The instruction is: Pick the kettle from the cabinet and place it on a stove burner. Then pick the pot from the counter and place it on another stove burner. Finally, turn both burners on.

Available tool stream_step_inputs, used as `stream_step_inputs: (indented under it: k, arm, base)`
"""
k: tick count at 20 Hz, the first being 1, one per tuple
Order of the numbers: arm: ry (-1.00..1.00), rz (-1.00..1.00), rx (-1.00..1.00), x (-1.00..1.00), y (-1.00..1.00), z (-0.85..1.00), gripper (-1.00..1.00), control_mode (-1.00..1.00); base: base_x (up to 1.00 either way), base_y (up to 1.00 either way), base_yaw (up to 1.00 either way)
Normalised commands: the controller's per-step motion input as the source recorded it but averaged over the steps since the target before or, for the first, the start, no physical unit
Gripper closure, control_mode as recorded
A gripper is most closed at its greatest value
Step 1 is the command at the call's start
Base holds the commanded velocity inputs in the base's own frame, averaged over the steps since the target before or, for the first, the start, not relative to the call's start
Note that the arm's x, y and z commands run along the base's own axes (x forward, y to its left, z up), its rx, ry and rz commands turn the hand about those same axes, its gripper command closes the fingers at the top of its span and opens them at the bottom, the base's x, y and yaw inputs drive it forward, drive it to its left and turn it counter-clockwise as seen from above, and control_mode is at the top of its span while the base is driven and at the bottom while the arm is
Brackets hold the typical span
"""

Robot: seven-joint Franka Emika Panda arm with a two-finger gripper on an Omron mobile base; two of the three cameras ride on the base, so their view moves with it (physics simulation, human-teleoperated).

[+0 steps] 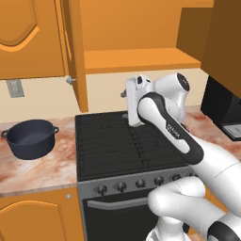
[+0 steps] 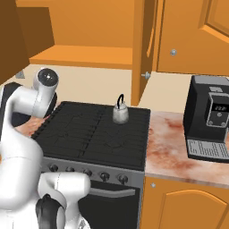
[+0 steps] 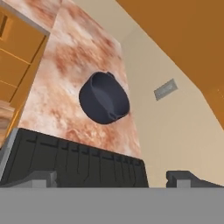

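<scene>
While the arm [image 1: 164, 127] reaches over the stove [image 1: 122, 146] in the left base view, the pot [image 1: 30, 138] sits on the counter [image 1: 37, 169] just to the left of the stove, upright and apart from the cooktop's edge. A wall socket [image 1: 14, 88] is on the wall above the pot. Above the stove's back edge hangs the cabinet [image 1: 141, 59], its door [image 1: 75, 52] swung open and its shelf bare. A row of knobs [image 1: 141, 183] runs along the stove's front. The hand's white body is above the stove's back right part; the fingers stick out to the left of it here.

From the right base view, the kettle [image 2: 120, 112] stands upright on a burner [image 2: 120, 120] at the back of the stove, toward its right side, handle arched on top. A black coffee machine [image 2: 210, 118] stands on the counter to the right of the stove. The cabinet door hangs open above the kettle, just behind it.

Through the hand view, the gripper [image 3: 111, 177] is spread wide and grasps nothing; its two dark fingertips [image 3: 183, 178] stand far apart at the bottom. The stove's black grate lies near the fingertips, and the pot rests on the counter beyond the grate, with the wall socket on the wall beside it.
</scene>
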Motion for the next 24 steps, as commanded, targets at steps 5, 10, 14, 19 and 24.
stream_step_inputs:
  k: [5, 10, 14, 19, 24]
  arm:
    - [-0.01, 0.0, 0.0, -0.22, 0.0, 0.0, -1.0, -1.0]
    - [0.0, 0.0, -0.04, -0.26, 0.0, 0.0, -1.0, -1.0]
    - [0.0, 0.0, -0.04, -0.28, 0.0, 0.0, -1.0, -1.0]
    - [-0.01, 0.01, -0.04, -0.27, 0.0, 0.0, -1.0, -1.0]
    - [-0.01, 0.01, 0.0, -0.12, -0.02, 0.0, -1.0, -1.0]
  base:
    - [0.0, 0.0, 0.0]
    - [0.0, 0.0, 0.0]
    - [0.0, 0.0, 0.0]
    - [0.0, 0.0, 0.0]
    - [0.0, 0.0, 0.0]
